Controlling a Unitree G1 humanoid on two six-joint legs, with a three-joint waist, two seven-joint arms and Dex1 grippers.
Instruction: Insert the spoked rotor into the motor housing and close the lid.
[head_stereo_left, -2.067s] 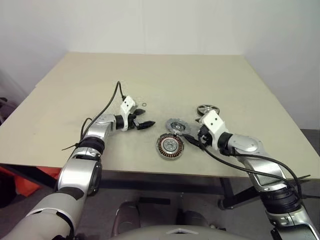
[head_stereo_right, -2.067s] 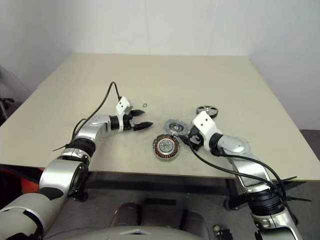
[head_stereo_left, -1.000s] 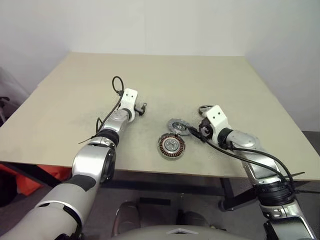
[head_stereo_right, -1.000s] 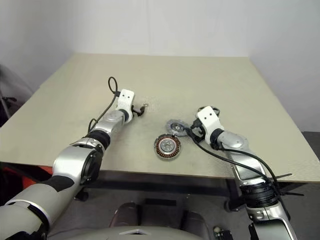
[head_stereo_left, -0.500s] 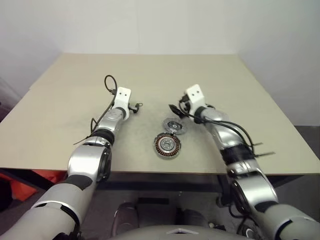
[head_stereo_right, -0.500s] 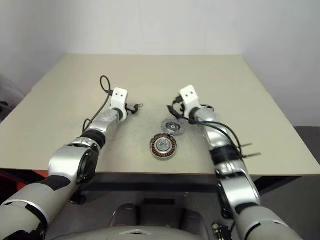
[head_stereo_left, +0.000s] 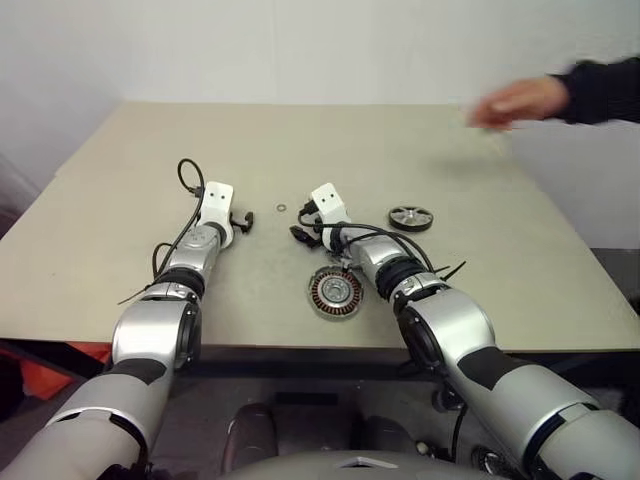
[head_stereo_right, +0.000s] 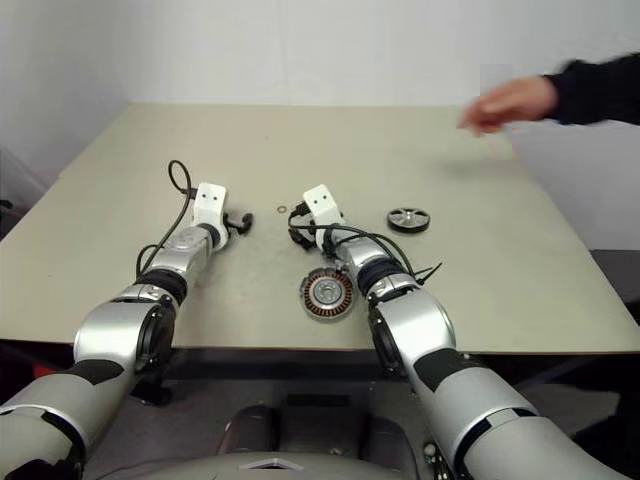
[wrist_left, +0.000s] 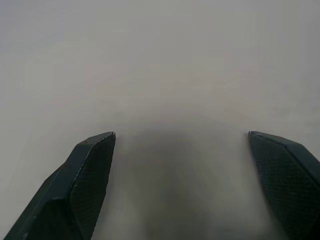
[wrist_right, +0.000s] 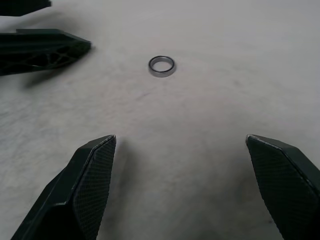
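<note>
Left of centre in the head view, the left hand rests spread apart on the desk. The right hand, also apart, points toward a small ring. Below centre the motor housing lies flat, windings up. The lid is probably hidden behind the forearm. Right of centre, the spoked rotor lies flat, axis upright.

My arms are silver segmented shells with black joint bands; white boxy wrist blocks carry looping black cables; each gripper, left gripper and right gripper, ends in two black, finely textured, wedge-shaped fingers.
</note>
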